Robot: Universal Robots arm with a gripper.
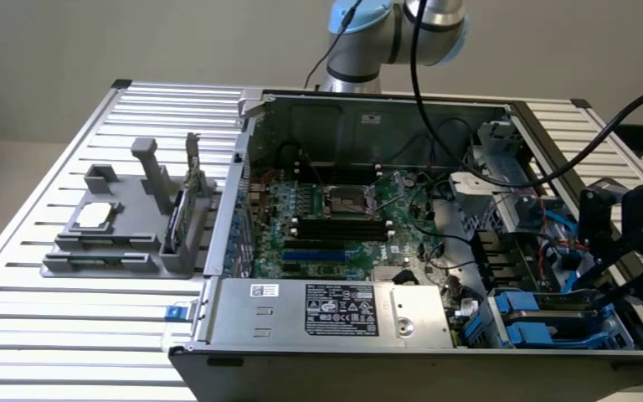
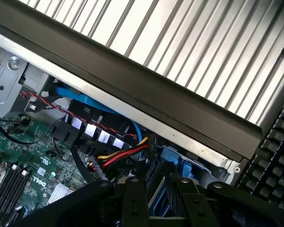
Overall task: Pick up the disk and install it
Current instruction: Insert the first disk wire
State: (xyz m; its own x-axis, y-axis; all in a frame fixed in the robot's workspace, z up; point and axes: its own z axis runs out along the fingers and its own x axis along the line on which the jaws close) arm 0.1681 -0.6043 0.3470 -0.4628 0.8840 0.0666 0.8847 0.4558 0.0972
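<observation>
Disk [image 2: 176, 158] mostly hidden behind the claw [image 2: 163, 208]

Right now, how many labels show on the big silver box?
2 on the box: a small white label toward the exterior view's left, a large black label beside it, mid-face. Hidden sides may carry more.

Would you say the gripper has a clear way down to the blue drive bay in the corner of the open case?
Probably yes: the gripper hangs close over the blue drive bay, and the case is open on top. Loose cables beside the bay might brush it on the way.
</observation>
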